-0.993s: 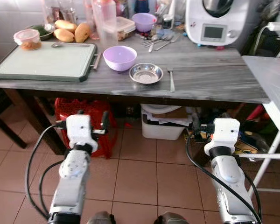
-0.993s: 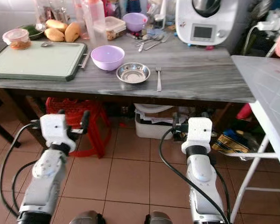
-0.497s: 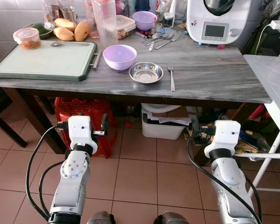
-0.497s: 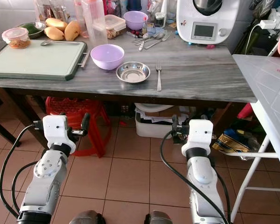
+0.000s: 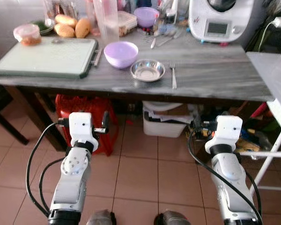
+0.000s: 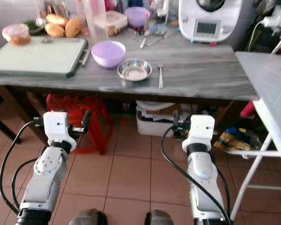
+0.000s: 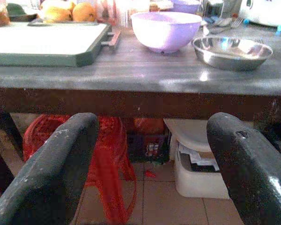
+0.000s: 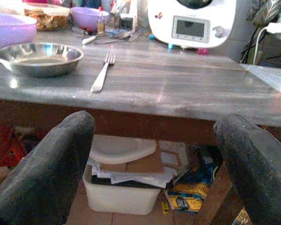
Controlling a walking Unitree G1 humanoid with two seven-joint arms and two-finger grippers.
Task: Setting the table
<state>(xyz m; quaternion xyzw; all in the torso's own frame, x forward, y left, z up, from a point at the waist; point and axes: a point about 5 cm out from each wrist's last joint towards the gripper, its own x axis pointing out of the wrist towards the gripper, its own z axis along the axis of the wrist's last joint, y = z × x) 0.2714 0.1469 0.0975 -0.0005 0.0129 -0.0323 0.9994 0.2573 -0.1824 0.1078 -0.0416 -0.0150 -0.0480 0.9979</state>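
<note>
On the grey table [image 5: 210,82] a lilac bowl [image 5: 121,52] stands beside a shallow steel dish [image 5: 147,70], and a fork [image 5: 173,75] lies just right of the dish. Both arms are held low in front of the table, just above the height of its top. My left gripper [image 7: 150,140] is open and empty, its black fingers [image 7: 51,168] wide apart and aimed at the bowl and dish. My right gripper [image 8: 154,140] is also open and empty, facing the fork [image 8: 102,72] and the dish [image 8: 37,57].
A green tray [image 5: 47,56] fills the table's left. Mangoes [image 5: 70,28], a lidded tub [image 5: 27,33], loose cutlery [image 5: 161,37], a second lilac bowl [image 5: 146,14] and a white kitchen machine [image 5: 218,21] line the back. Under the table are a red stool [image 5: 84,105] and a white bin [image 5: 164,124]. A white folding table [image 5: 276,79] stands at right.
The whole picture has shifted a little and blurred, so the camera has moved. Both grippers stay open and low, and nothing on the table has moved.
</note>
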